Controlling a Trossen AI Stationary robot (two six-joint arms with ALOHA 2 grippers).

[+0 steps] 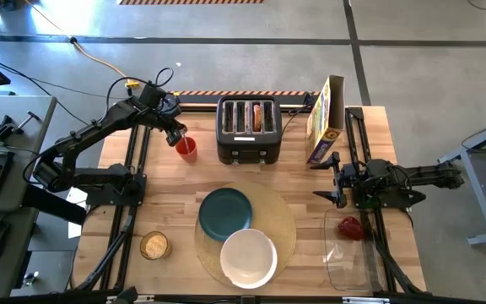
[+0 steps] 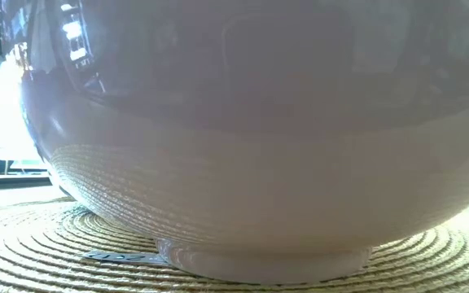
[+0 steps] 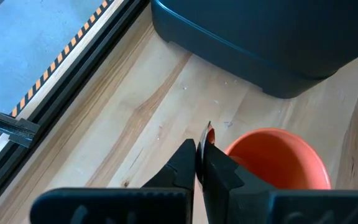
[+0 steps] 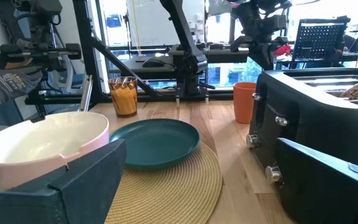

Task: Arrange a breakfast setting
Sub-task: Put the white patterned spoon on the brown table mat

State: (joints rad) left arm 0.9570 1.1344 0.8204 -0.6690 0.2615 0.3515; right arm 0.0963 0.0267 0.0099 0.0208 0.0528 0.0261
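My left gripper (image 1: 178,138) (image 3: 199,146) hangs over the far left of the table beside the small red cup (image 1: 186,149) (image 3: 272,158), shut on a thin metal sliver, the spoon (image 3: 207,132). The round tan placemat (image 1: 277,218) carries the dark teal plate (image 1: 224,211) and the white bowl (image 1: 248,257) (image 2: 243,122). A tan bagel half (image 1: 264,116) stands in a slot of the black toaster (image 1: 247,135). The red food item (image 1: 350,226) lies at the right. My right gripper (image 1: 337,181) (image 4: 197,186) waits open at the right side. My left gripper pinches the spoon's thin upper end (image 3: 208,128) between its two fingertips, coming slanting down from the table's left. A long stretch shows past the fingers, reaching down into the cup. The spoon's lower end is in the cup.
A cereal box (image 1: 326,118) stands right of the toaster. A glass jar with tan contents (image 1: 154,246) sits near the front left. A clear container (image 1: 348,257) lies at the front right by the red food item. Bare wood (image 1: 142,194) lies left of the placemat.
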